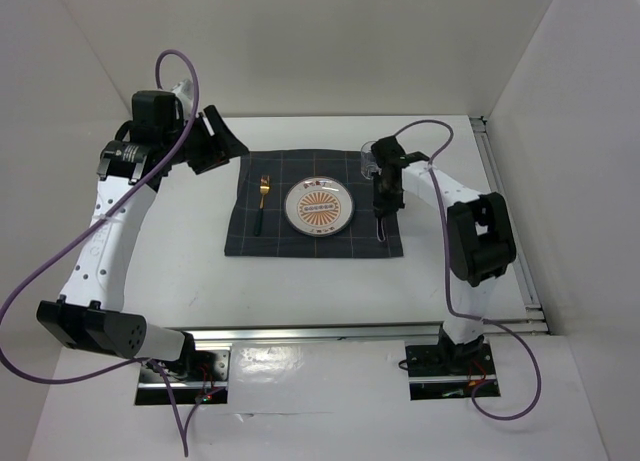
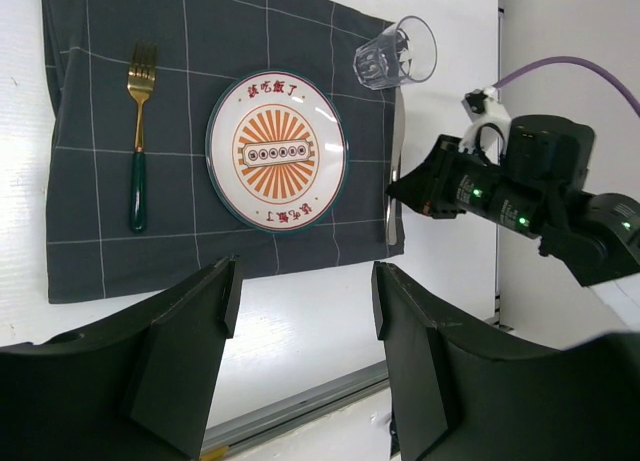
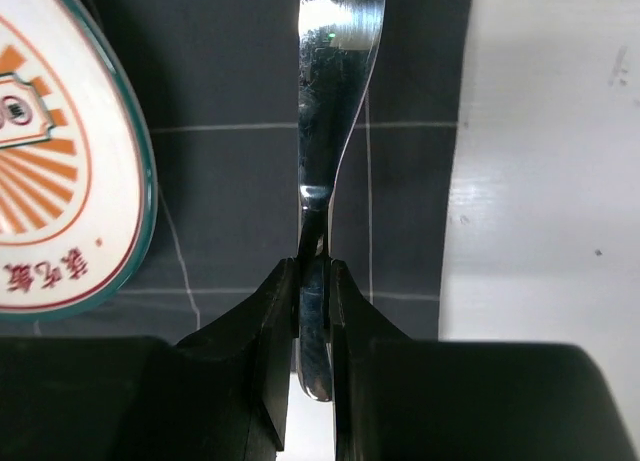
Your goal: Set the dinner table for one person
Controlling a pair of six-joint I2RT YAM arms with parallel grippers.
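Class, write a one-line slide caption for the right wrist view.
Right gripper clamps a silver utensil by its handle over the dark grid mat, beside the patterned plate.

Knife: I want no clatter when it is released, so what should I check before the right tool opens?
1. Grip: right tool shut on knife: ok.
2. Place: knife over mat, right of plate, apart from it: ok.
3. Contact: knife resting flat on mat: not yet.
4. Surroundings: glass upright beyond the knife's tip: ok.
5. Other arm: left tool open, away from the setting: ok.
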